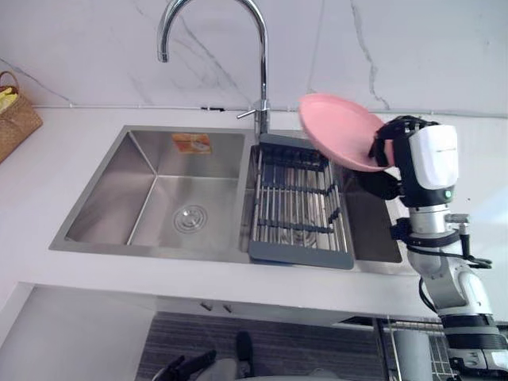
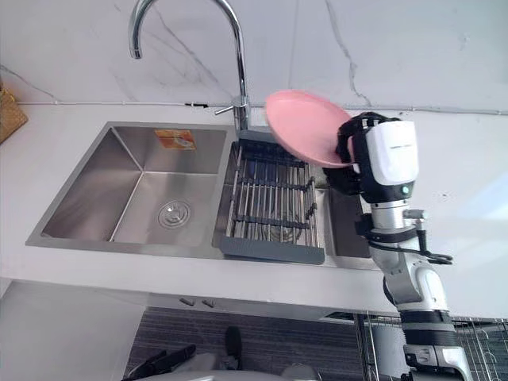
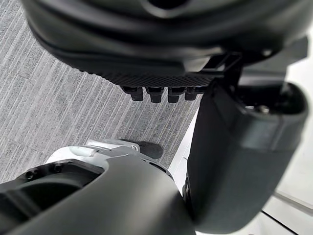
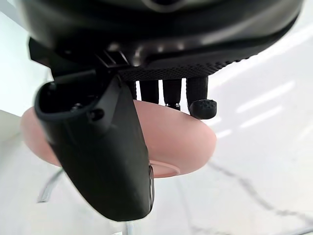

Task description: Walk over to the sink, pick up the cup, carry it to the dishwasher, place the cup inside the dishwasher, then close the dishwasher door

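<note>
The thing held is a pink plate (image 1: 337, 127), not a cup. It hangs tilted in the air above the right end of the sink (image 1: 159, 190), just over the drying rack (image 1: 298, 206). My right hand (image 1: 387, 149) is shut on the plate's right rim. In the right wrist view the thumb (image 4: 112, 156) lies across the plate (image 4: 181, 142) and the fingers (image 4: 198, 95) curl behind it. My left hand (image 1: 184, 365) hangs low below the counter edge, over the grey floor, fingers relaxed and holding nothing (image 3: 234, 147).
A tall curved faucet (image 1: 262, 63) rises behind the sink, close to the plate's left edge. A woven basket (image 1: 16, 119) sits on the counter at far left. A wire dishwasher rack (image 1: 429, 341) shows below the counter at lower right.
</note>
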`<state>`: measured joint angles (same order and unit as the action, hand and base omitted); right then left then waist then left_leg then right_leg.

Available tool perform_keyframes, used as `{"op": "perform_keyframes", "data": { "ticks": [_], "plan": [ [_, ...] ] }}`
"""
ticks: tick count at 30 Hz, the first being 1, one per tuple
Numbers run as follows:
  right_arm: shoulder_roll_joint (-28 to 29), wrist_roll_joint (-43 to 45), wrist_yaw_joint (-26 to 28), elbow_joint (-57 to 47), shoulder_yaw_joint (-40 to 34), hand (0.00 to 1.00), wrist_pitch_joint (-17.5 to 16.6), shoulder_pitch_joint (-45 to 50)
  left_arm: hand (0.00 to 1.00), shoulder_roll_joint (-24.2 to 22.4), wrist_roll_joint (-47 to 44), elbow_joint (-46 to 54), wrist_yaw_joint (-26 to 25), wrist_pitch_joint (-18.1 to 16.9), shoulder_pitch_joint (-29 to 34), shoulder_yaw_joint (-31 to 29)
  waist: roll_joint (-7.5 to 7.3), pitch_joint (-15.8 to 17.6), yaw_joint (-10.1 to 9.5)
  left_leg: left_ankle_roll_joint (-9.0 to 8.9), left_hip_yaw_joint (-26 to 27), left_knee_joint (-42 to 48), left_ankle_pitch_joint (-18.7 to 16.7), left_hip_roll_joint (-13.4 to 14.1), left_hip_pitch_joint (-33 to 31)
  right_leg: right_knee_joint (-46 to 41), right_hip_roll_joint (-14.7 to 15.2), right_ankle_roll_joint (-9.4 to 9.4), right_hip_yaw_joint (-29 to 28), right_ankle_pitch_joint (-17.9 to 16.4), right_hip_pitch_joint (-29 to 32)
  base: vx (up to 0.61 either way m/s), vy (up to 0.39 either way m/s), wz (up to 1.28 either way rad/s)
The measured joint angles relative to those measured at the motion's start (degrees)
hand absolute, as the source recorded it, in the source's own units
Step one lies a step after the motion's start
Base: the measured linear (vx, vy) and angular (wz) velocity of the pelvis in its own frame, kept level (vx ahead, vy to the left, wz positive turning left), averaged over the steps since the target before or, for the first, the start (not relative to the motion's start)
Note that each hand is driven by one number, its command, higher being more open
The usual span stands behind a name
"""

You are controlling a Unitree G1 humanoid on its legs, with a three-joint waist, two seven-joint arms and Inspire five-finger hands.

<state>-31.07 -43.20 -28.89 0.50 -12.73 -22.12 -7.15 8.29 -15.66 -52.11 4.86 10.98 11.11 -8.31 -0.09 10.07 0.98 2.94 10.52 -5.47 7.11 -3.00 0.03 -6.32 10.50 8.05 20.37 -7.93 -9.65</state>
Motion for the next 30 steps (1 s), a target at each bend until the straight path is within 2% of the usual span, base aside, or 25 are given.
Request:
{"op": "perform_keyframes", "data": {
  "ticks": [3,4,6,9,11,13,14,15,16,17,18,19,20,21,22,25,30],
  "plan": [
    [0.2,1.59,-1.13,-1.12,-5.52,0.0,2.42,3.47,1.0,0.46,1.51,0.07,0.01,0.02,0.0,0.05,-0.35,-0.05,0.93,0.22,1.44,0.01,-0.07,0.38,0.39,-1.65,-0.04,0.02,-1.97,0.25,1.35,0.03,-0.012,-0.29],
    [0.38,1.71,-1.67,-1.11,-7.82,0.0,3.48,4.87,1.0,0.73,2.33,-0.06,0.0,0.11,0.01,0.08,-0.36,-0.04,1.87,0.21,2.49,0.02,-0.08,0.94,0.44,-2.77,-0.13,-0.08,-3.3,0.7,2.59,0.0,0.008,-0.46],
    [2.74,3.34,-2.43,-1.11,-12.49,0.0,4.5,7.44,1.0,1.23,2.44,-0.03,0.01,0.35,-0.11,0.15,-0.33,-0.06,1.93,-0.08,6.15,0.04,-0.27,3.19,0.46,-4.75,-1.62,-1.01,-6.78,2.65,5.73,-0.03,0.004,-0.85],
    [5.4,3.82,-5.55,-1.11,-18.52,0.0,4.46,11.07,1.0,2.18,2.65,-0.12,0.0,1.36,-0.21,0.24,-0.74,0.06,3.61,-0.83,10.93,0.01,-0.99,5.55,0.89,-5.98,-3.46,-1.46,-10.08,4.91,8.79,-0.06,-0.025,-1.0],
    [6.62,3.91,-7.46,-1.11,-21.58,0.0,4.17,12.85,1.0,2.31,2.54,-0.67,-0.09,2.05,-0.25,0.18,-0.96,0.0,4.93,-1.37,13.89,-0.01,-1.74,6.22,1.35,-6.95,-3.72,-1.6,-10.15,5.25,10.38,-0.1,-0.042,-0.93],
    [8.0,5.63,-9.17,-1.1,-23.88,0.0,3.8,14.7,1.0,1.94,1.93,-1.17,-0.43,3.11,-0.56,0.11,-0.96,-0.07,5.79,-1.1,16.64,0.0,-2.24,7.23,1.57,-7.51,-4.12,-3.19,-7.25,6.3,11.96,-0.14,-0.092,-0.98],
    [9.88,6.05,-10.66,-0.96,-24.27,0.0,3.71,15.34,1.0,1.8,0.86,-1.82,-0.75,3.55,-0.53,-0.49,-0.76,-0.36,6.01,-1.0,19.54,-0.01,-2.21,8.98,1.26,-10.18,-4.24,-6.79,-3.34,5.38,13.81,-0.15,-0.127,-0.89],
    [10.61,6.02,-11.56,-0.84,-24.15,0.0,3.58,15.67,1.0,1.74,0.53,-2.1,-0.89,3.55,-0.53,-0.8,-0.95,-0.5,6.01,-0.91,20.59,0.0,-2.13,9.49,1.24,-13.28,-3.37,-8.3,-0.98,4.03,14.68,-0.16,-0.167,-0.99],
    [11.8,5.94,-13.44,-0.36,-23.82,0.0,3.24,16.35,1.0,1.66,-0.29,-2.2,-1.07,3.54,-0.49,-0.93,-0.96,-0.67,5.98,-0.91,22.46,0.09,-2.11,10.7,1.09,-17.57,-1.76,-8.55,2.38,2.12,15.22,-0.09,-0.123,-0.61],
    [12.24,5.92,-14.31,0.21,-23.36,0.0,3.09,16.48,1.0,1.61,-0.7,-2.18,-1.21,3.51,-0.4,-0.94,-0.93,-0.93,5.93,-0.95,23.11,0.19,-2.09,11.43,0.68,-18.6,-1.18,-8.24,3.25,1.19,15.13,-0.09,-0.227,-0.71],
    [12.93,5.93,-15.8,1.55,-21.99,0.0,3.1,16.73,1.0,1.68,-1.84,-1.92,-1.34,3.34,-0.43,-0.93,-1.39,-1.42,5.69,-1.84,23.62,0.86,-1.47,12.77,-0.95,-16.76,-0.51,-7.7,3.77,0.56,13.73,-0.05,-0.222,-0.5],
    [13.24,5.91,-16.27,2.0,-21.48,0.0,3.1,16.91,1.0,1.84,-2.41,-1.79,-1.38,3.19,-0.43,-0.93,-2.17,-1.82,5.58,-2.37,24.03,1.29,-1.07,12.88,-1.6,-14.04,-0.16,-7.39,3.83,1.56,12.65,-0.03,-0.321,-0.55],
    [14.15,5.87,-17.02,3.12,-20.44,0.0,3.13,16.88,1.0,2.82,-3.21,-1.82,-1.24,3.01,-0.78,-1.33,-4.48,-2.65,4.93,-3.7,25.28,2.47,0.65,12.89,-3.35,-6.08,-0.39,-4.54,2.12,1.52,10.25,-0.01,-0.268,-0.36],
    [14.65,5.87,-17.26,3.76,-20.2,0.0,3.15,16.81,1.0,3.36,-3.56,-1.86,-1.29,2.97,-1.4,-1.4,-5.52,-2.83,4.35,-4.07,25.86,2.85,1.3,12.84,-3.94,-2.27,-0.76,-3.06,2.34,0.71,9.21,-0.04,-0.327,-0.42],
    [15.54,5.91,-17.52,6.42,-19.09,0.0,4.02,16.23,1.0,3.08,-4.11,-2.36,-2.06,3.02,-2.26,-1.24,-5.19,-2.01,3.83,-4.89,26.04,3.44,2.19,13.89,-3.31,1.28,-3.18,-3.67,2.51,2.81,7.69,-0.05,-0.222,-0.26],
    [18.24,5.88,-17.5,8.84,-18.16,0.0,5.0,19.02,1.0,2.13,-5.27,-1.92,-3.02,2.88,-1.12,-1.33,-3.93,-2.52,3.6,-6.63,26.14,1.59,3.3,15.22,-0.5,3.35,-5.54,-3.98,2.12,3.06,5.3,-0.02,-0.151,-0.1],
    [21.75,5.77,-16.95,8.85,-17.28,0.0,4.94,21.95,1.0,1.28,-5.9,-1.9,-3.73,2.56,-0.85,-1.36,-2.34,-1.75,4.6,-6.44,27.02,0.53,3.6,14.32,0.26,3.29,-4.96,-3.92,1.19,3.1,5.63,0.0,0.001,-0.11]
  ]
}}
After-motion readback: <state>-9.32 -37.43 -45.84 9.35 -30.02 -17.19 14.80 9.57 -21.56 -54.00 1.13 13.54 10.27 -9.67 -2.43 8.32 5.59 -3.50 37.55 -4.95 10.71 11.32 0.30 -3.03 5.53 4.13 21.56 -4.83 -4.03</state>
